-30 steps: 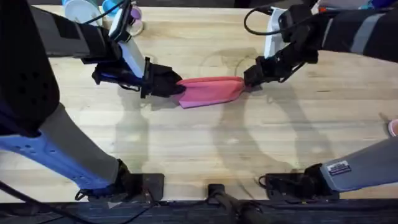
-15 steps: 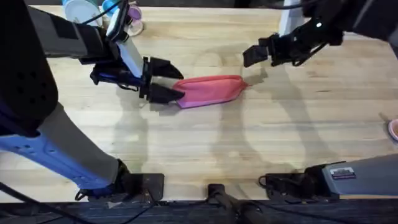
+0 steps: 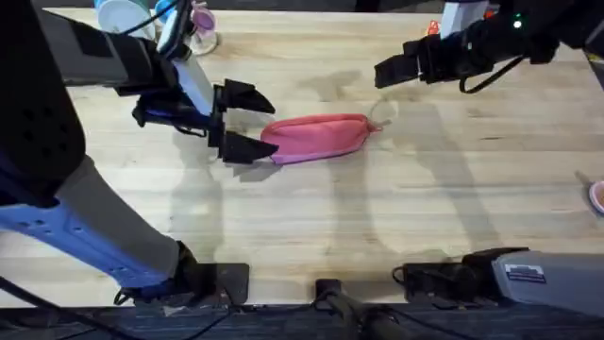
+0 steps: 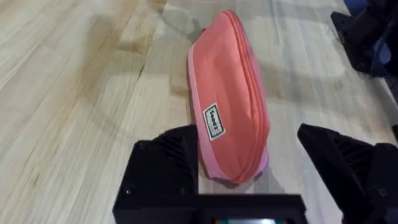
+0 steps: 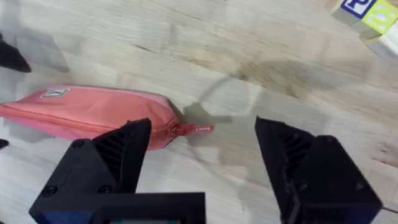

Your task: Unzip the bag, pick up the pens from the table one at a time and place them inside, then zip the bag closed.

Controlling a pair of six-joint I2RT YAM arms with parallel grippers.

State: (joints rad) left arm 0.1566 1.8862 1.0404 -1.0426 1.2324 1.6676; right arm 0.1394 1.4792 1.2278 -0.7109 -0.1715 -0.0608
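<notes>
Left gripper and right gripper agape

my work surface: the table, light wooden planks with visible grain. lying flat on it near the middle, the bag, pink, zipper closed, its small pull resting on the wood. coloured blocks sit at the far edge.
</notes>
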